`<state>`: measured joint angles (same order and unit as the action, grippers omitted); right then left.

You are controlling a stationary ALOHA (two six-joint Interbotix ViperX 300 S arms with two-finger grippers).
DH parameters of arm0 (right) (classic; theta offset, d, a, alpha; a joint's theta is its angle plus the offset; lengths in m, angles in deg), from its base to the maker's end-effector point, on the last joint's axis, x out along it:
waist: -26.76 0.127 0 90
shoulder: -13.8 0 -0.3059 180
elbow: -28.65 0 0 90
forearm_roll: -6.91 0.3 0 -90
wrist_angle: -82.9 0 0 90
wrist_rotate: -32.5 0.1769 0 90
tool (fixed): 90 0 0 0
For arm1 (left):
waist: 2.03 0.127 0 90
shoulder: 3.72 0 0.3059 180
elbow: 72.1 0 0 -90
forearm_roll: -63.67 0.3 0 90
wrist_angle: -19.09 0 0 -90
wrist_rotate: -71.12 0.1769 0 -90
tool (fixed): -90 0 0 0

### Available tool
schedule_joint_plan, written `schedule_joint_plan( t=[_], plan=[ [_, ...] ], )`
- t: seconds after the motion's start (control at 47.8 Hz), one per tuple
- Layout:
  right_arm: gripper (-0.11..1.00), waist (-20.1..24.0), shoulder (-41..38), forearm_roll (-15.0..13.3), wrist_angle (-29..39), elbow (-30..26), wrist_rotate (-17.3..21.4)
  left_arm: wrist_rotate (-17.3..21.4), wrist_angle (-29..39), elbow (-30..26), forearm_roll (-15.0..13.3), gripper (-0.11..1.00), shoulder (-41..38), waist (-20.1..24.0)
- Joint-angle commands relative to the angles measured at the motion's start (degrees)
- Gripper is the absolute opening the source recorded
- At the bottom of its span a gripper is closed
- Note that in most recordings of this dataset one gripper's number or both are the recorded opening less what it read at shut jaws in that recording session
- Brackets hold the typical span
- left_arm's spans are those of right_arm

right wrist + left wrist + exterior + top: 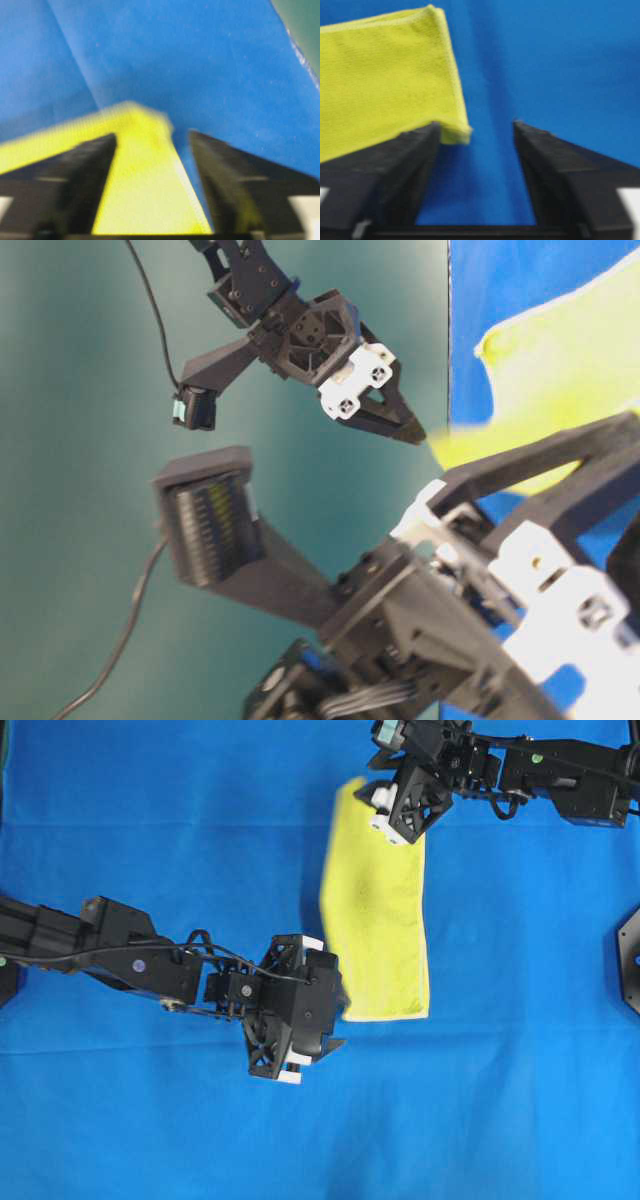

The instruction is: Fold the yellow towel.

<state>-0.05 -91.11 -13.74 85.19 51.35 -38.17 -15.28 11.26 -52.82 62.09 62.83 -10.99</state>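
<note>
- The yellow towel (378,910) lies folded into a long strip right of the bench's (150,810) centre, running toward its far edge
- Thin, light, limp: best pinched at hemmed corners
- Left fingers (405,160) and right fingers (75,170) spread wide, holding nothing

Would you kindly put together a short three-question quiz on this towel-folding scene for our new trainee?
1. True or false: the yellow towel lies spread out as a full square.
2. Which hand is nearer the towel's far end in the overhead view: (a) left hand, (b) right hand?
3. Fill in: the towel rests on a ____ cloth.

Key:
1. False; it lies folded into a long strip.
2. (b); the right hand is at the top end, the left hand by the lower corner.
3. Blue.
</note>
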Motion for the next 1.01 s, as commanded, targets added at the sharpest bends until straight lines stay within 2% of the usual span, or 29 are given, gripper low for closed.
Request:
schedule_joint_plan(
  t=[0.0, 0.105, 0.272, 0.419, 0.565, 0.754, 0.88, 0.984],
  plan=[
    [0.66, 0.3, 1.1, 0.0, -0.2, -0.4, 0.0, 0.1, 2.7, 0.0, 0.0, 0.66, 4.1, 0.3],
    [0.61, 0.3, 2.2, 0.0, -0.2, -0.1, 0.0, 0.1, 6.3, 1.1, 0.0, 0.72, 7.0, 0.6],
    [0.61, 0.4, 5.8, 0.3, 1.8, 1.0, 0.2, 0.2, 11.5, 4.2, 0.1, 0.71, 13.4, 0.8],
    [0.61, 1.9, 11.0, 1.0, 3.6, 3.2, 0.2, 0.2, 12.2, 7.8, 0.1, 0.71, 19.4, 0.8],
    [0.61, 4.8, 18.7, 1.8, 3.5, 7.1, 0.2, 0.2, 9.8, 11.9, 0.2, 0.71, 25.4, 1.3],
    [0.61, 8.6, 29.2, 2.0, 0.6, 13.6, 0.3, 0.3, 1.0, 18.7, 0.2, 0.71, 34.2, 3.5],
    [0.61, 9.6, 35.3, 2.8, -1.3, 17.4, 0.3, 0.2, -4.0, 23.8, 0.2, 0.71, 40.9, 6.3],
    [0.61, 9.6, 40.4, 2.9, -1.6, 20.7, 0.2, 0.2, -4.3, 26.7, 0.2, 0.71, 46.1, 8.3]
  ],
)
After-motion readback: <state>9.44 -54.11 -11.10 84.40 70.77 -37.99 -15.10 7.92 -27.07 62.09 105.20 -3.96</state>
